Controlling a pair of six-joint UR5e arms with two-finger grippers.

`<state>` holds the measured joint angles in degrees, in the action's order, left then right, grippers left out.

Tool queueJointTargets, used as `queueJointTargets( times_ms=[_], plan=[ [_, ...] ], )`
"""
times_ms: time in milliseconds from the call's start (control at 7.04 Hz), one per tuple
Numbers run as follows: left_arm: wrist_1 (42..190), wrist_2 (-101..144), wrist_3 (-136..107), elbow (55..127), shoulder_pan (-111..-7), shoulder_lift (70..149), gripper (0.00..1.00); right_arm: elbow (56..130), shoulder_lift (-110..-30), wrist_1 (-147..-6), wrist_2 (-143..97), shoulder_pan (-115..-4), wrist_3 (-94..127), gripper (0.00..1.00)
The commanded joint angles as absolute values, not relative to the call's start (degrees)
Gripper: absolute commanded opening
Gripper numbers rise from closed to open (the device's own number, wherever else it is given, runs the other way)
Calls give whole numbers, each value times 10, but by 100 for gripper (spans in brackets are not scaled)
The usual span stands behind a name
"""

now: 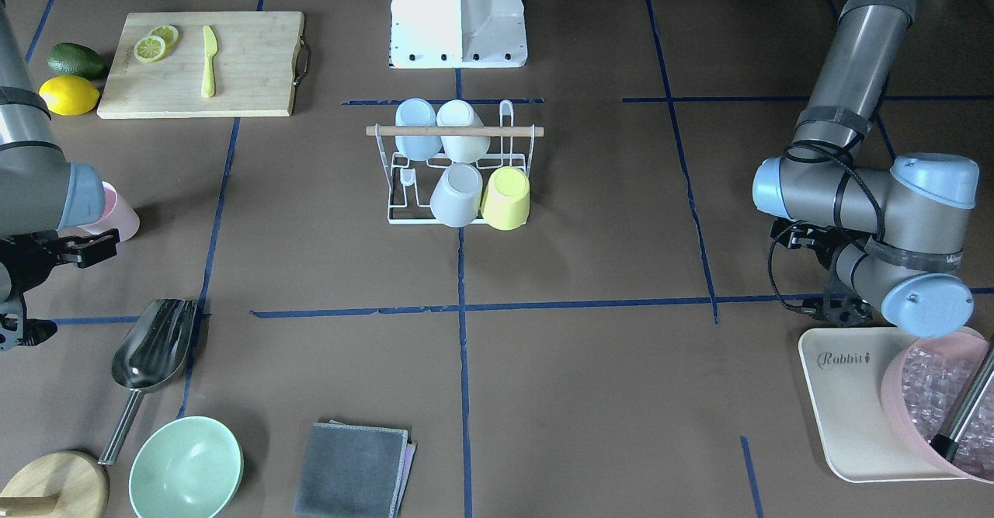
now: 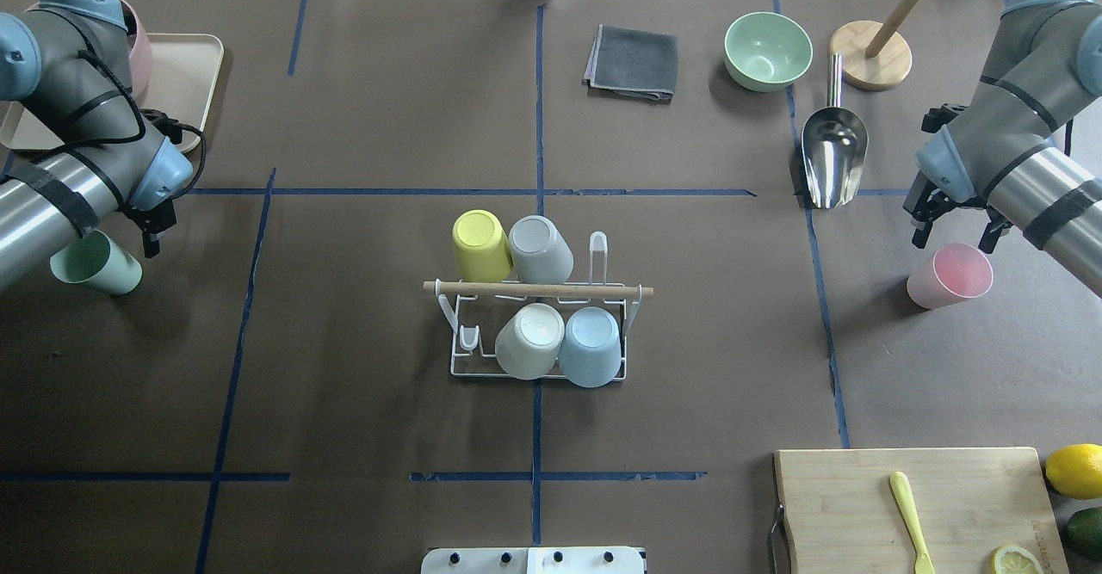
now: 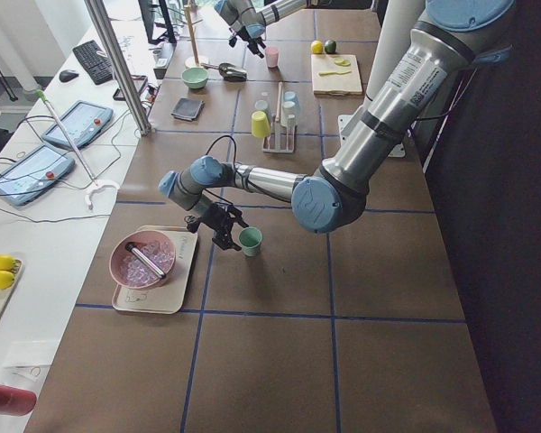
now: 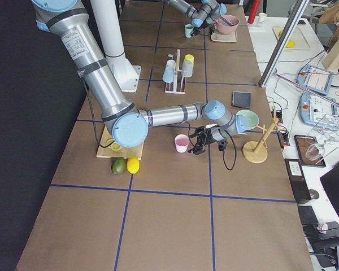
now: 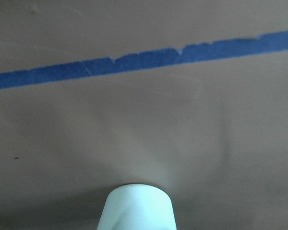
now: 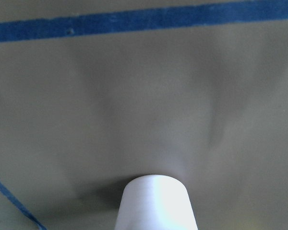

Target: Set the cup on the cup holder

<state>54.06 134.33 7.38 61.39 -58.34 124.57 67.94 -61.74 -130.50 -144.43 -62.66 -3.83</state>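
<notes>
The white wire cup holder (image 2: 603, 251) with a wooden rod stands at the table's middle. It carries a yellow, a grey, a cream and a light blue cup upside down, and two prongs are bare. A green cup (image 2: 95, 262) stands upright on the table by my left gripper (image 1: 815, 273), which is open just beside it. The green cup also shows at the bottom of the left wrist view (image 5: 137, 208). A pink cup (image 2: 950, 274) stands upright by my right gripper (image 2: 954, 231), which is open just behind it. The pink cup also shows in the right wrist view (image 6: 156, 203).
A beige tray (image 2: 194, 66) with a pink bowl of ice sits behind my left arm. A metal scoop (image 2: 832, 152), a green bowl (image 2: 768, 51), a wooden stand (image 2: 871, 66) and a grey cloth (image 2: 633, 62) lie at the far right. A cutting board (image 2: 861, 505), a lemon and an avocado are near right.
</notes>
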Motion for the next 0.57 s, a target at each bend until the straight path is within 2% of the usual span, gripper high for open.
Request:
queueJointTargets(
  times_ms=[0,426],
  plan=[
    [539,1328,74,604,-577,1244,100,679,-628,-1303,-1459,-614,-39,99],
    [505,1323,76,599,-577,1241,100,680,-631,-1303,-1460,-597,-45,99]
  ],
)
